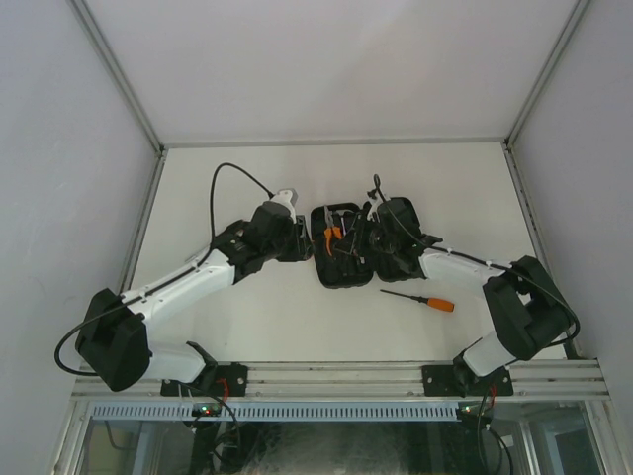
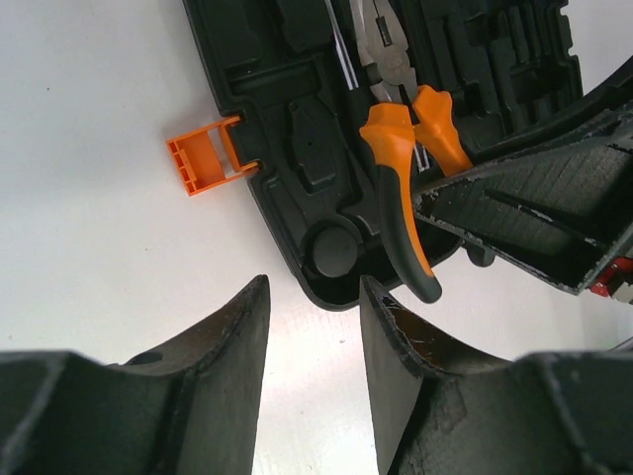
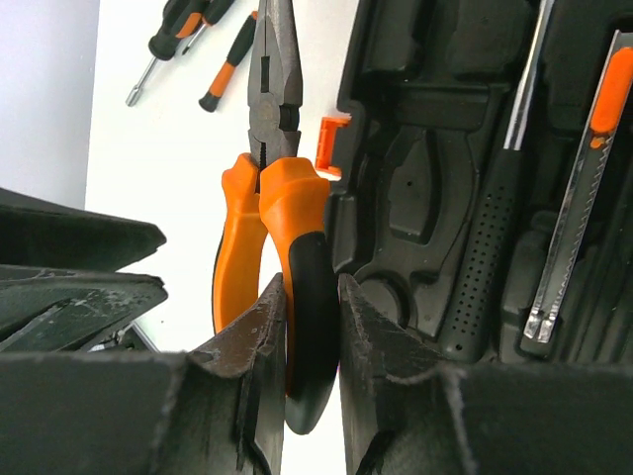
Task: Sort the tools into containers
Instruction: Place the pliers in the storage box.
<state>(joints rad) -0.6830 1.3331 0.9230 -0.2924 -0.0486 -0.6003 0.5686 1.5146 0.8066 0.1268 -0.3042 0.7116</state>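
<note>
At the bottom of the right wrist view, the right gripper (image 3: 310,297) is clamped on the black end of one handle of the pliers (image 3: 282,198). The pliers point their nose up the middle of the frame, alongside the rim of the open case (image 3: 396,228). They look rigid and nose-heavy, so a one-handle hold may let them swing; a grip nearer the pivot would likely be steadier. To the right, the hammer (image 3: 485,257) lies in its slot. Loose screwdrivers (image 3: 213,59) lie at the upper left. In the left wrist view, the left gripper (image 2: 314,297) stands partly apart and empty, just short of the case's edge.
</note>
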